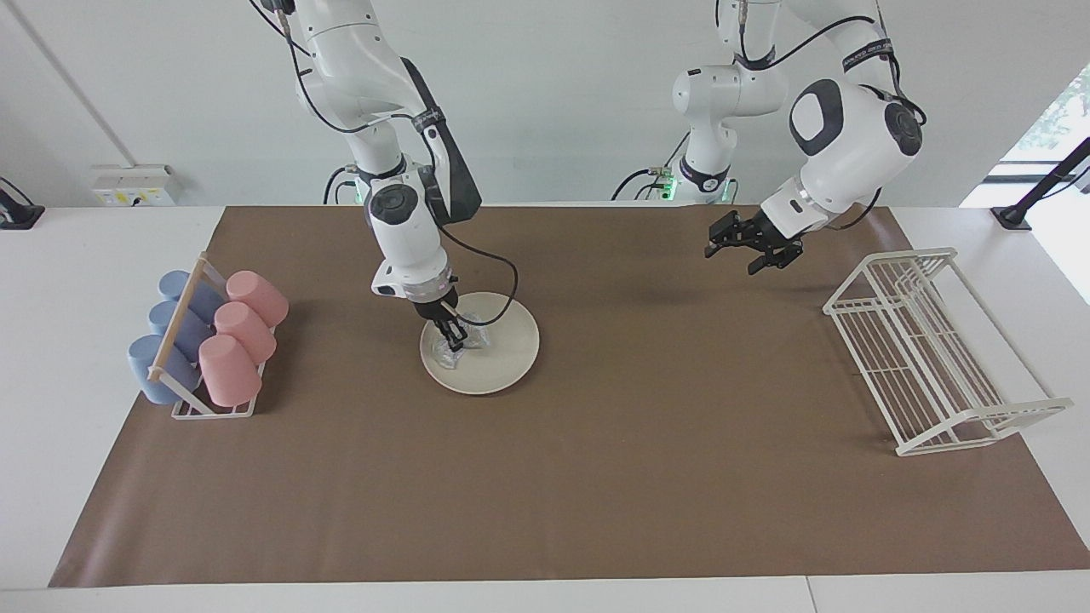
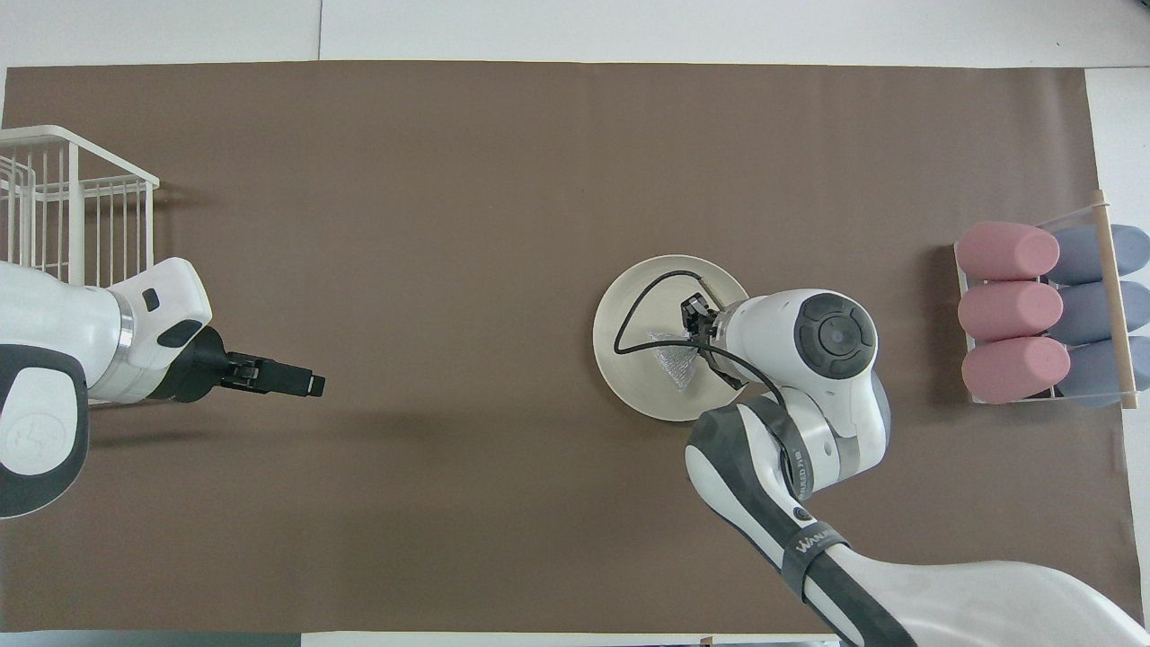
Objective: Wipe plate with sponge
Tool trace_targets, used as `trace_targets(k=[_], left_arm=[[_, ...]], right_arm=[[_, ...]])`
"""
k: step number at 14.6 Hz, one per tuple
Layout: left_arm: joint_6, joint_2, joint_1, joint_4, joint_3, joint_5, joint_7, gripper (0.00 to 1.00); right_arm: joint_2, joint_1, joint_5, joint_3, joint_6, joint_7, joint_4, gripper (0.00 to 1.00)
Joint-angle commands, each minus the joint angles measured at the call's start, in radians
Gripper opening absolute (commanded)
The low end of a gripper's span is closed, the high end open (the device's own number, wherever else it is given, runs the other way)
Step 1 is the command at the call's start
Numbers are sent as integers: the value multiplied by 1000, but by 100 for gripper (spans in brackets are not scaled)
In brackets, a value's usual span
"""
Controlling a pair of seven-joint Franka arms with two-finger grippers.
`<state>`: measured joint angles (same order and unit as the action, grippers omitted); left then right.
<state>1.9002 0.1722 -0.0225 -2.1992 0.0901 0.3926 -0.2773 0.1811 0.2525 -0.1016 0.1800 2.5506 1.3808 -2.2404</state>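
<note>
The cream-white plate (image 1: 504, 362) lies on the brown mat, toward the right arm's end of the table. It also shows in the overhead view (image 2: 629, 355). The silvery mesh sponge (image 1: 450, 355) lies on the plate, on the part nearest the cup rack, and it shows in the overhead view too (image 2: 676, 364). My right gripper (image 1: 453, 335) points down onto the plate and is shut on the sponge, pressing it against the plate. In the overhead view the right gripper (image 2: 694, 314) is partly hidden by its own wrist. My left gripper (image 1: 732, 257) is open and empty, held above the mat near the wire rack, and it also shows in the overhead view (image 2: 310, 385).
A rack of pink and blue cups (image 1: 209, 340) lying on their sides stands at the right arm's end (image 2: 1042, 310). A white wire dish rack (image 1: 928, 353) stands at the left arm's end (image 2: 63, 193). A black cable loops over the plate.
</note>
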Motion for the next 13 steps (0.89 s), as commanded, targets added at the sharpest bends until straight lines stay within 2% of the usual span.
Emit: trace_targets(k=[1, 3, 6, 9, 13], left_arm=[[10, 7, 30, 13, 8, -23, 17, 100], [10, 9, 32, 13, 8, -23, 17, 100], [10, 10, 30, 21, 8, -23, 20, 100], [10, 10, 30, 21, 10, -23, 21, 100], [3, 12, 32, 22, 5, 37, 78, 100]], right_arm=[[-2, 91, -15, 6, 66, 174, -21, 0], [12, 112, -15, 6, 94, 230, -21, 0], [20, 99, -13, 6, 96, 190, -19, 0], [18, 47, -13, 4, 85, 74, -18, 0], [8, -85, -13, 6, 44, -190, -19, 0]])
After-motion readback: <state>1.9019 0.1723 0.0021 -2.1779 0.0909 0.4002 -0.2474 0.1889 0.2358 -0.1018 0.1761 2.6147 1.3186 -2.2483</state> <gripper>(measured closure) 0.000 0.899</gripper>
